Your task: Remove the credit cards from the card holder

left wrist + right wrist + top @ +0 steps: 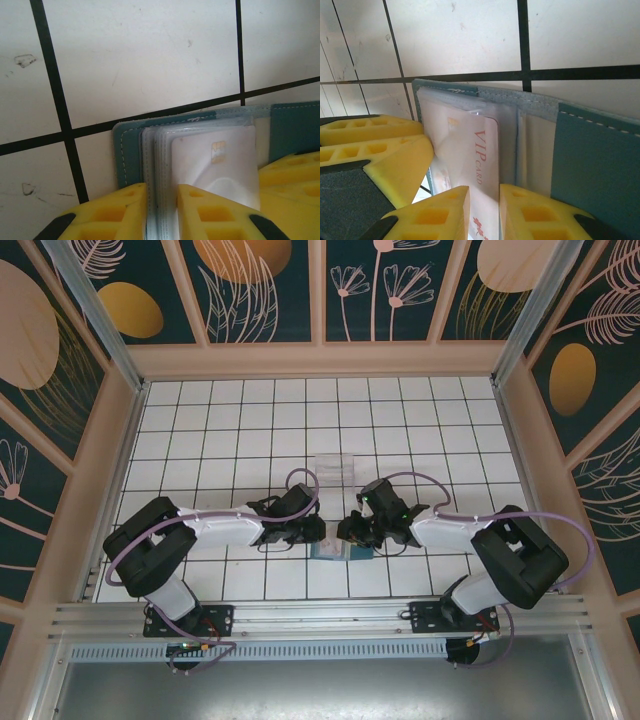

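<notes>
The slate-blue card holder (329,552) lies open on the tiles between both arms. My left gripper (162,187) is part open around its stack of clear plastic sleeves (152,150), next to the blue cover (127,155). A white credit card (215,160) with a gold chip sits in the sleeves just right of my fingers. My right gripper (484,189) is part open around a white credit card (482,155) printed "VIP CARD", which stands in the sleeves beside the blue flap (592,165). In the top view the left gripper (312,532) and right gripper (350,530) face each other over the holder.
A clear plastic box (334,468) stands about one tile behind the grippers. The other arm's yellow fingers (370,145) press close at the left of the right wrist view. White tiled floor (240,420) spreads around, fenced by wooden walls.
</notes>
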